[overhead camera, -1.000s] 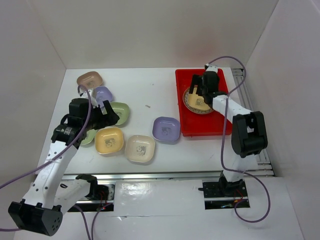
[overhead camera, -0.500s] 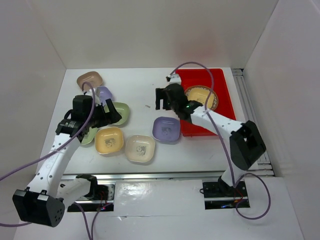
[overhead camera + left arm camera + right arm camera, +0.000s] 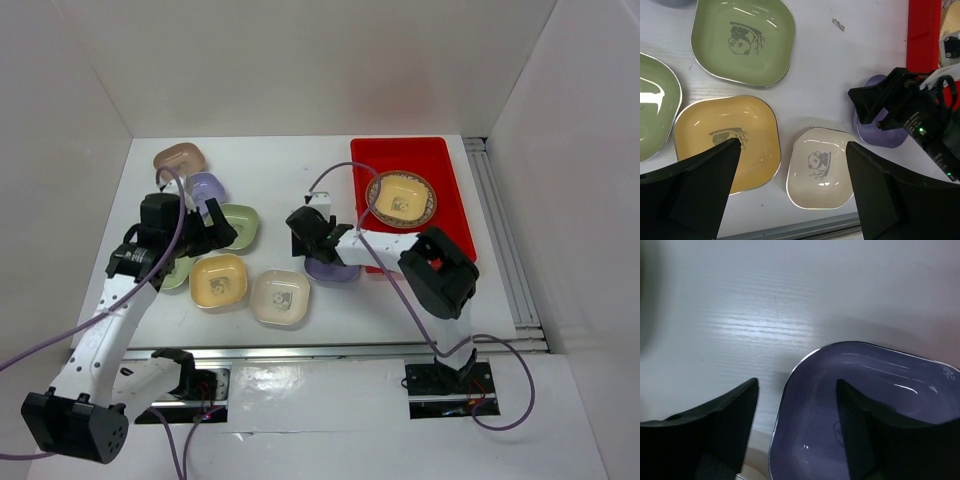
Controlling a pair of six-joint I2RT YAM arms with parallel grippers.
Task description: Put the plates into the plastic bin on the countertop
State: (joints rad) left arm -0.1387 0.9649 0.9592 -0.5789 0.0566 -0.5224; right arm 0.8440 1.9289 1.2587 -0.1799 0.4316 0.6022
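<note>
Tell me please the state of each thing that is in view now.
red bin, holds the round plate
lavender plate, on the countertop, outside the bin
right gripper, open, fingers astride the lavender plate's rim
left gripper, open, empty
cream plate, on the countertop, untouched

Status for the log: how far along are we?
Done: a round brown plate and the dish on it sit in the red bin. In hand: right pincer, open, straddles the rim of a lavender plate. Remaining: it and six others on the countertop.

A small dark scrap (image 3: 296, 212) lies by itself, well apart from the metal rails (image 3: 503, 240) along the right side; plain white walls (image 3: 300, 70) enclose three sides.
</note>
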